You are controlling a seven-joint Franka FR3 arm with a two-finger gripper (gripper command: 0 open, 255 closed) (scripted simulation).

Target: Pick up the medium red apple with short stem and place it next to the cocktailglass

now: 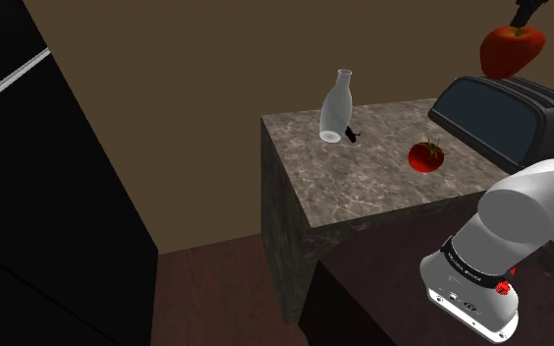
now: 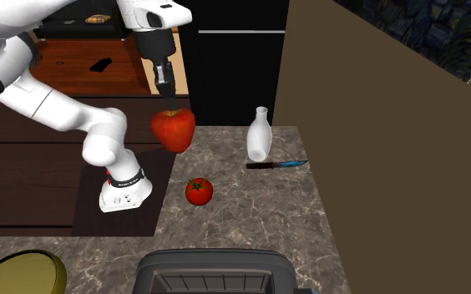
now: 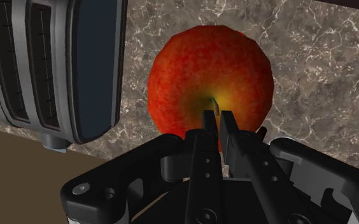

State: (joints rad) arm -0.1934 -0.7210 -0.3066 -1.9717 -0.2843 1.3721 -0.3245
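Note:
A red apple (image 1: 511, 51) (image 2: 173, 129) hangs in the air above the marbled counter (image 1: 363, 187), over the space between the toaster and a tomato. My gripper (image 1: 517, 24) (image 2: 169, 102) (image 3: 218, 118) is shut on its short stem from above, the fingers (image 3: 203, 127) pinched nearly together over the apple (image 3: 210, 76). The clear, bottle-shaped glass (image 1: 336, 106) (image 2: 259, 134) stands upright near the counter's far corner, well away from the apple.
A dark toaster (image 1: 506, 116) (image 2: 217, 274) (image 3: 51, 63) sits beside the apple's spot. A red tomato (image 1: 426, 154) (image 2: 198, 191) lies mid-counter. A blue-bladed knife (image 2: 277, 164) rests next to the glass. A black fridge (image 1: 29, 197) stands beyond the counter's end.

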